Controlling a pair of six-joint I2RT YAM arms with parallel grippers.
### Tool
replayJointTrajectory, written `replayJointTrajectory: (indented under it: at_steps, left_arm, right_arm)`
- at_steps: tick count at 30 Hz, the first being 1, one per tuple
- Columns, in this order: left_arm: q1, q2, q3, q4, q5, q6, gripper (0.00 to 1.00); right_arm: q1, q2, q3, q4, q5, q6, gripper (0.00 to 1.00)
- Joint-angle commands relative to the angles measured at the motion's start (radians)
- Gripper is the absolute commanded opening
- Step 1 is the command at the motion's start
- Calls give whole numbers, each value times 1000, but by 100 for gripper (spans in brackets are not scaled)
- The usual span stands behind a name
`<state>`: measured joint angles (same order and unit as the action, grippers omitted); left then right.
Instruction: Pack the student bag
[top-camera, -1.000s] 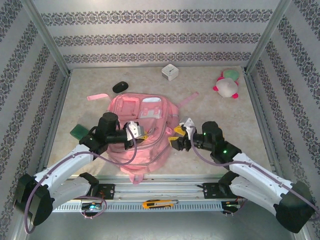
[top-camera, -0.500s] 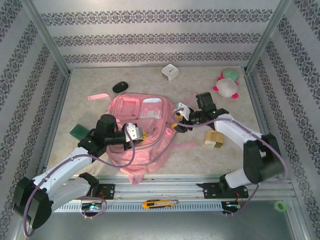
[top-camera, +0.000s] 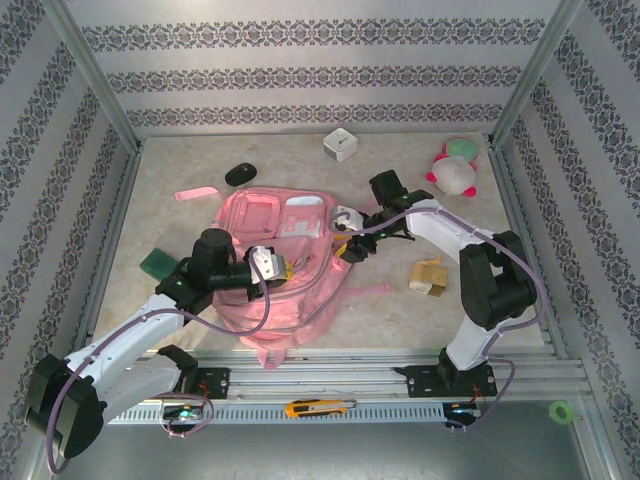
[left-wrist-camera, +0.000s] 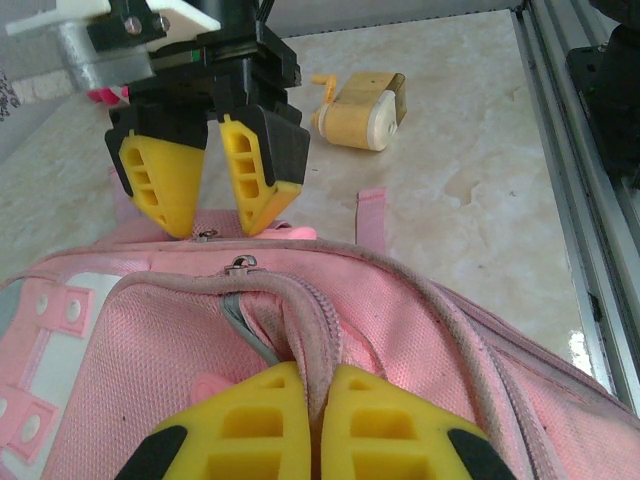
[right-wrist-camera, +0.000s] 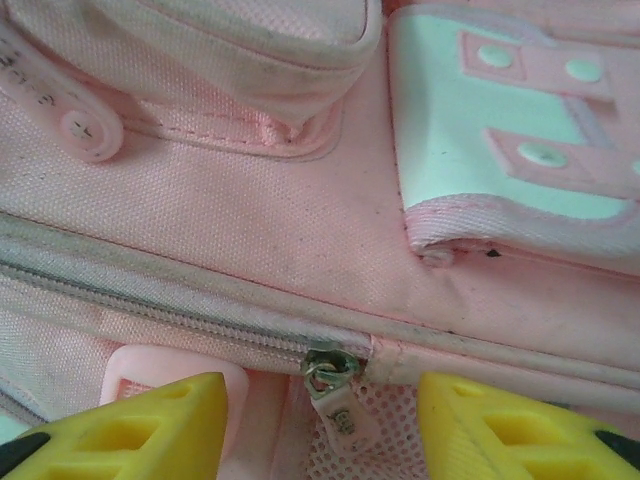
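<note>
One student bag (top-camera: 245, 212), centre; one white cube (top-camera: 340, 145), 12 o'clock; one black mouse (top-camera: 240, 173), 11; one plush toy (top-camera: 455, 172), 1; one tan block (top-camera: 430, 277), 3; one green pad (top-camera: 155, 263), 9; one utility knife (top-camera: 315, 407), 6.

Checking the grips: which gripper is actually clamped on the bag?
The left gripper: it is shut on a raised fold of the student bag. The right gripper stands open, straddling a zipper pull.

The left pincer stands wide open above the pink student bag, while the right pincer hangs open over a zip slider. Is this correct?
Not quite. The left pincer is shut, not wide open: the left wrist view shows its yellow fingers pinched on a raised zip seam of the student bag. The right pincer does hang open over the zip slider.
</note>
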<state>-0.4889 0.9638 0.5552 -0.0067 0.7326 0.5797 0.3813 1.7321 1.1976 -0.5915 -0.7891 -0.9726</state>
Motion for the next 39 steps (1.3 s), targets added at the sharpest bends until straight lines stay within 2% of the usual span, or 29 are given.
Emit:
replayJointTrajectory:
  at_steps: [1, 7, 10, 14, 18, 23, 32, 39]
  left_arm:
    - [9, -31, 27, 120, 75, 4, 0]
    - [8, -30, 27, 123, 65, 3, 0]
    - [7, -29, 25, 129, 58, 0, 0]
    - [7, -28, 23, 142, 58, -6, 0]
    - [8, -25, 25, 145, 59, -8, 0]
    - [8, -36, 24, 134, 49, -3, 0]
    - [8, -35, 24, 122, -6, 5, 0]
    - [7, -22, 32, 113, -82, 13, 0]
  right_arm:
    - [24, 37, 34, -90, 52, -12, 51]
    - [31, 47, 37, -106, 70, 28, 46]
    - [28, 16, 28, -116, 25, 31, 43]
    - [10, -16, 16, -99, -102, 61, 39]
    - [7, -10, 20, -74, -102, 103, 39]
    - [1, 4, 31, -62, -81, 140, 28]
    - [2, -35, 13, -26, -61, 200, 1]
    - [16, -137, -23, 6, -66, 269, 0]
